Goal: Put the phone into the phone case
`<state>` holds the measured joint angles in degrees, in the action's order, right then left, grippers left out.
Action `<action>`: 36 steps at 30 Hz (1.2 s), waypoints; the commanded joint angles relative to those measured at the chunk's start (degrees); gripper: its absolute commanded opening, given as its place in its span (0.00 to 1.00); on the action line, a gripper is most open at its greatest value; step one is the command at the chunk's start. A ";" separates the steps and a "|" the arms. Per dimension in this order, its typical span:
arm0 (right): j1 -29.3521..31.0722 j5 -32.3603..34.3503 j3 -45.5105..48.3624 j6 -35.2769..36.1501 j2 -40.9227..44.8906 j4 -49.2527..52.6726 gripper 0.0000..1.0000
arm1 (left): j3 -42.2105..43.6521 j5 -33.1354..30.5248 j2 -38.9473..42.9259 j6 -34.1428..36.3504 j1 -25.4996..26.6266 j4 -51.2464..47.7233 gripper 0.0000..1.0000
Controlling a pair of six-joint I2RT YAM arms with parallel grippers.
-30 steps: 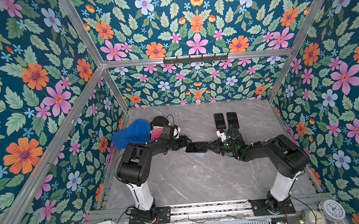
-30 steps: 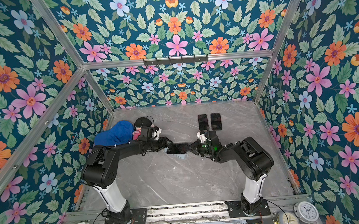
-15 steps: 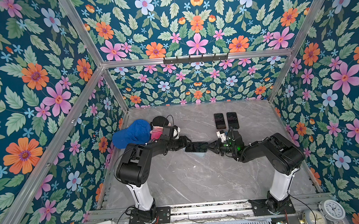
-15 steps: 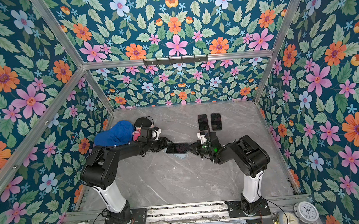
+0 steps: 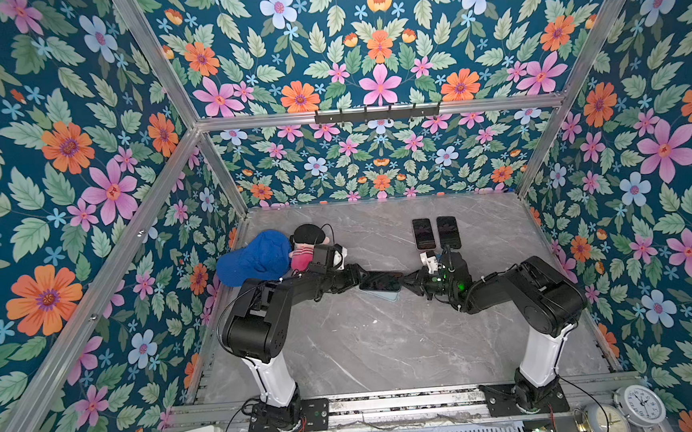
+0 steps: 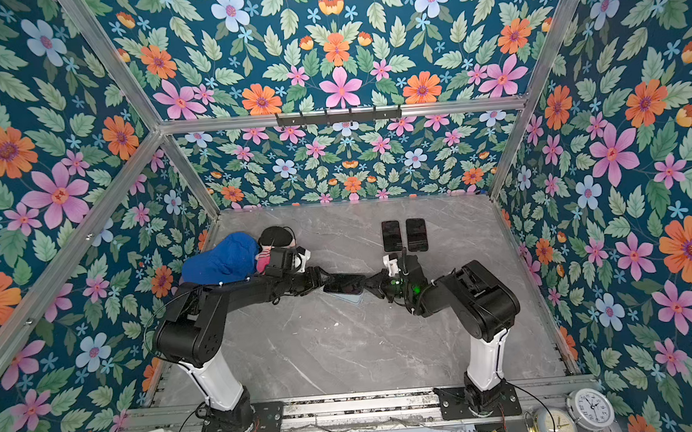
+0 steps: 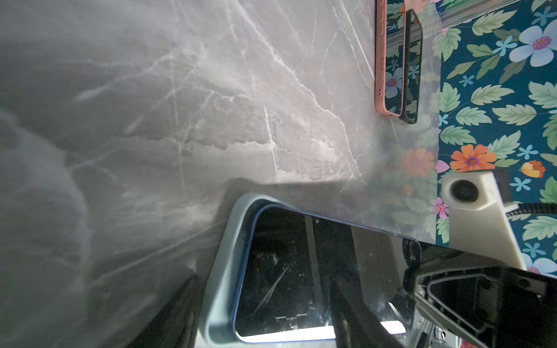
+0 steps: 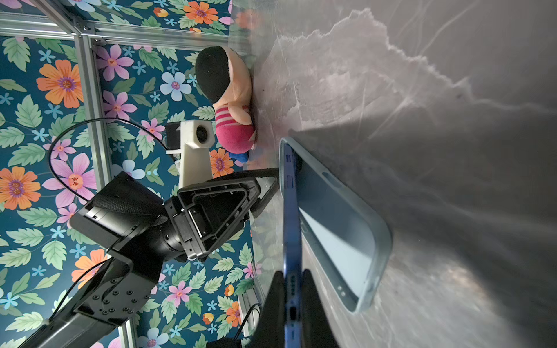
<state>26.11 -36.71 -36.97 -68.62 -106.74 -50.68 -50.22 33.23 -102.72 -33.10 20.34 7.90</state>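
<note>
**Both top views:** mid-worktop [image 5: 366,349], the phone [image 5: 380,282] lies tilted over the pale phone case [image 5: 385,297], between the left gripper [image 5: 357,276] and the right gripper [image 5: 409,282].

**Left wrist:** the left gripper's jaws stand apart about one end of the phone case [image 7: 221,256]; whether they press on it cannot be told. The phone case looks light and pliant, and is likely to slide unless pinned.

**Right wrist:** the right gripper [image 8: 294,289] is clamped on the port end of the phone [image 8: 291,211]. The phone is rigid, thin and slick-faced, so it is best held by its edges.
</note>
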 commanded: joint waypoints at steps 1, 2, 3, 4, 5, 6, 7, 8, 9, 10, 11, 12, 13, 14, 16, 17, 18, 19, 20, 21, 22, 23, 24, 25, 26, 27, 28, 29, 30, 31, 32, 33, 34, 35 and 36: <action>0.60 1.00 -0.36 -1.58 -0.81 -2.57 0.00 | 0.54 0.20 0.06 -0.85 0.05 -2.39 0.69; 0.74 0.94 -0.38 -1.79 -1.07 -2.74 0.00 | 0.62 0.27 0.06 -0.91 0.05 -2.28 0.69; 0.76 0.88 -0.38 -1.98 -1.36 -3.01 0.00 | 0.65 0.38 0.06 -0.91 0.05 -2.15 0.69; 0.83 0.72 -0.45 -2.13 -1.67 -3.22 0.00 | 0.64 0.39 0.06 -0.94 0.05 -2.11 0.69; 0.86 0.62 -0.47 -2.18 -1.86 -3.37 0.00 | 0.68 0.36 0.06 -0.98 0.05 -2.10 0.69; 0.86 0.50 -0.47 -2.22 -2.02 -3.38 0.00 | 0.64 0.40 0.04 -0.92 0.05 -2.10 0.69; 0.86 0.37 -0.43 -2.22 -2.16 -3.38 0.00 | 0.65 0.44 0.06 -0.91 0.05 -2.10 0.69; 0.87 0.33 -0.38 -2.21 -2.20 -3.38 0.00 | 0.55 0.43 0.06 -0.93 0.05 -2.10 0.69; 0.86 0.17 -0.38 -2.21 -2.26 -3.22 0.00 | 0.54 0.45 0.06 -0.91 0.05 -2.10 0.69; 0.87 0.15 -0.39 -2.20 -2.33 -3.16 0.00 | 0.56 0.53 0.06 -0.96 0.05 -2.10 0.69; 0.80 0.15 -0.40 -2.22 -2.41 -3.09 0.00 | 0.55 0.56 0.06 -0.98 0.06 -2.10 0.69; 0.83 0.15 -0.38 -2.22 -2.51 -2.94 0.00 | 0.56 0.60 0.10 -1.00 0.05 -2.01 0.69; 0.88 0.13 -0.46 -2.22 -2.58 -2.79 0.00 | 0.64 0.70 0.14 -1.08 0.10 -1.93 0.69; 0.87 0.17 -0.47 -2.22 -2.54 -2.59 0.00 | 0.72 0.70 0.15 -1.17 0.16 -1.79 0.69; 0.96 0.07 -0.72 -2.13 -2.90 -1.92 0.00 | 0.86 0.89 0.31 -1.35 0.18 -1.49 0.69; 0.93 0.03 -0.99 -2.12 -3.08 -1.54 0.00 | 1.00 0.94 0.32 -1.35 0.23 -1.41 0.69; 0.95 -0.07 -1.15 -2.02 -3.25 -1.52 0.00 | 1.08 0.89 0.32 -1.44 0.23 -1.32 0.69; 1.04 -0.24 -1.34 -2.13 -3.44 -1.48 0.00 | 1.08 0.88 0.32 -1.48 0.32 -1.31 0.69; 1.04 -0.33 -1.51 -2.13 -3.78 -1.36 0.00 | 1.16 0.94 0.32 -1.53 0.38 -1.22 0.69; 1.05 -0.33 -1.61 -2.18 -4.03 -1.36 0.00 | 1.15 0.96 0.33 -1.54 0.40 -1.18 0.69; 1.13 -0.42 -1.71 -2.22 -4.27 -1.35 0.00 | 1.16 1.00 0.37 -1.62 0.58 -1.13 0.69; 1.11 -0.47 -1.79 -2.28 -4.42 -1.36 0.00 | 1.17 1.00 0.40 -1.60 0.58 -1.13 0.69; 1.12 -0.47 -1.88 -2.30 -4.65 -1.36 0.00 | 1.16 0.97 0.41 -1.64 0.67 -1.12 0.69; 1.12 -0.55 -1.91 -2.24 -4.76 -1.36 0.00 | 1.17 0.96 0.41 -1.68 0.71 -1.13 0.69; 1.14 -0.55 -1.90 -2.31 -4.80 -1.27 0.00 | 1.17 0.98 0.50 -1.70 0.76 -1.10 0.69; 1.12 -0.53 -1.88 -2.23 -4.83 -1.14 0.00 | 1.16 0.97 0.48 -1.77 0.76 -1.05 0.69; 1.12 -0.56 -1.80 -2.13 -4.76 -0.90 0.00 | 1.17 1.03 0.55 -1.71 0.77 -1.12 0.69; 1.11 -0.56 -1.74 -1.95 -4.71 -0.58 0.01 | 1.17 1.00 0.63 -1.70 0.85 -1.13 0.69; 1.09 -0.50 -1.71 -1.76 -4.61 -0.18 0.02 | 1.15 0.97 0.67 -1.79 0.84 -1.06 0.69; 1.14 -0.47 -1.70 -1.70 -4.44 0.12 0.03 | 1.20 0.99 0.72 -1.79 0.84 -1.06 0.69; 1.14 -0.40 -1.70 -1.51 -4.31 0.46 0.04 | 1.16 0.99 0.85 -1.75 0.84 -1.11 0.69; 1.14 -0.32 -1.74 -1.43 -4.31 0.80 0.05 | 1.15 0.89 0.85 -1.83 0.84 -1.08 0.69; 1.14 -0.38 -1.85 -1.25 -4.27 1.34 0.06 | 1.17 1.02 0.85 -1.78 0.84 -1.12 0.69; 1.14 -0.24 -1.95 -0.97 -4.09 2.05 0.07 | 1.18 0.99 0.93 -1.79 0.84 -1.13 0.69; 1.14 -0.21 -2.05 -0.78 -3.99 2.80 0.07 | 1.20 0.98 0.94 -1.79 0.84 -1.13 0.69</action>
<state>26.92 -37.30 -38.72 -69.78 -110.98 -51.96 -49.19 32.45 -102.02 -34.35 20.91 9.39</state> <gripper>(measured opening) 0.090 0.693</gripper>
